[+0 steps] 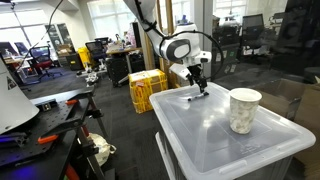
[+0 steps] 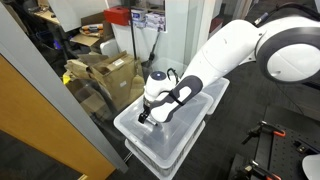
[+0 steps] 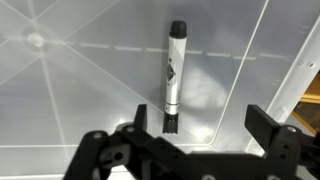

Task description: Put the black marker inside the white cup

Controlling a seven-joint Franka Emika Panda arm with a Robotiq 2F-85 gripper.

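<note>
The black marker (image 3: 173, 78) lies on the translucent bin lid (image 3: 60, 90); in the wrist view it shows a pale grey barrel with black ends. My gripper (image 3: 200, 122) is open just above the lid. Its left finger is beside the marker's near end and its right finger is well off to the side. In an exterior view the gripper (image 1: 198, 86) hovers over the lid's far corner, above the marker (image 1: 196, 97). The white cup (image 1: 245, 110) stands upright on the lid (image 1: 200, 135), apart from the gripper. In an exterior view my gripper (image 2: 146, 113) is low over the bin and the cup is hidden.
The lid sits on a stacked clear plastic bin (image 2: 185, 135). A yellow crate (image 1: 148, 90) stands on the floor behind it. Cardboard boxes (image 2: 110, 75) sit behind a glass wall next to the bin. A cluttered workbench (image 1: 40, 115) is off to the side.
</note>
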